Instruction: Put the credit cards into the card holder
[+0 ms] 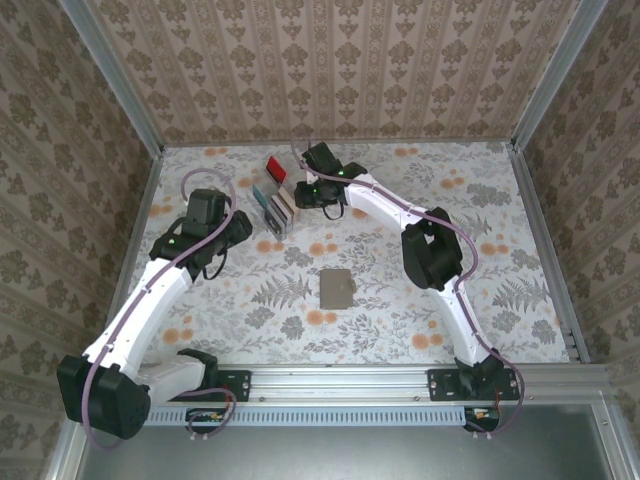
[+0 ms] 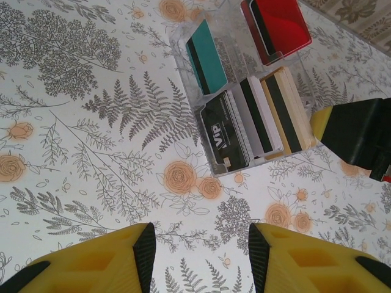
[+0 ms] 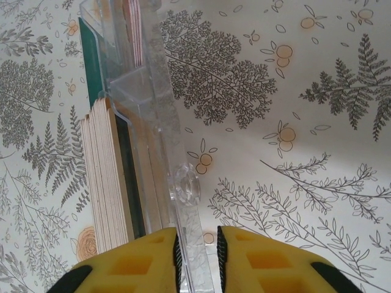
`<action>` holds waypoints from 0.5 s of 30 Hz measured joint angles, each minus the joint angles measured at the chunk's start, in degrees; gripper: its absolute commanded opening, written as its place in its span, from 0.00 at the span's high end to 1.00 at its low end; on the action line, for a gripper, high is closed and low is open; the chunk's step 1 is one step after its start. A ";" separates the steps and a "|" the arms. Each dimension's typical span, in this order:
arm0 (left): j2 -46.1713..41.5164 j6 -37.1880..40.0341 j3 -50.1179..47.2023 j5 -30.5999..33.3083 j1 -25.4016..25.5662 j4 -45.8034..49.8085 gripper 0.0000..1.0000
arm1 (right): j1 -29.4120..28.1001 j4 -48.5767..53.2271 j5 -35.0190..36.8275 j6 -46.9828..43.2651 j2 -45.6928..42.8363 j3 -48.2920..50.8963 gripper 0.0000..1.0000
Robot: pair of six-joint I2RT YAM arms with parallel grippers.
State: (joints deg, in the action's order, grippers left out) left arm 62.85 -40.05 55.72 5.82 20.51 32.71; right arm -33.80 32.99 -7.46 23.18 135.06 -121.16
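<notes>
The credit cards stand in a clear slotted rack [image 1: 276, 205] at the back of the table: a red card [image 2: 278, 27], a teal card [image 2: 206, 58], a black VIP card [image 2: 225, 137], a white card [image 2: 259, 119] and a beige stack [image 2: 287, 110]. The grey card holder [image 1: 336, 288] lies flat and shut at mid-table, apart from both arms. My right gripper [image 3: 198, 244] is closed in on the rack's clear side wall [image 3: 162, 122], beside the beige stack [image 3: 104, 177]. My left gripper [image 2: 201, 241] hovers open over bare cloth just left of the rack, holding nothing.
A floral cloth [image 1: 400, 330] covers the table, with patterned walls on three sides and metal rails along the edges. The right gripper's yellow and black finger [image 2: 360, 137] shows beside the rack in the left wrist view.
</notes>
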 measured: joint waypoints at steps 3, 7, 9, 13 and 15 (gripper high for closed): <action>-0.35 0.02 -0.50 0.00 -0.04 -0.13 0.53 | -0.02 0.48 0.00 -1.33 0.00 -0.31 0.84; -1.01 0.00 -1.09 0.00 -0.04 -0.20 0.53 | -0.11 0.94 0.28 -3.98 0.00 -0.39 0.88; -1.05 0.00 -1.14 -0.02 -0.04 -0.20 0.53 | -0.11 1.16 0.63 -6.01 -0.24 -0.28 0.90; -1.11 0.00 -1.33 -0.15 -0.04 -0.35 0.52 | 0.00 1.09 1.79 -9.79 -3.34 4.24 0.91; -1.11 0.00 -1.64 -0.44 -0.04 -0.68 0.52 | 0.37 1.07 1.95 -11.50 -5.97 8.09 0.93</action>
State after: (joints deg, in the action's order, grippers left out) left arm 61.73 -40.05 54.08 5.39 20.47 32.03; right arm -33.43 34.06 -5.52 11.68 129.10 -113.08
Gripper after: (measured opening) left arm 0.474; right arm 0.093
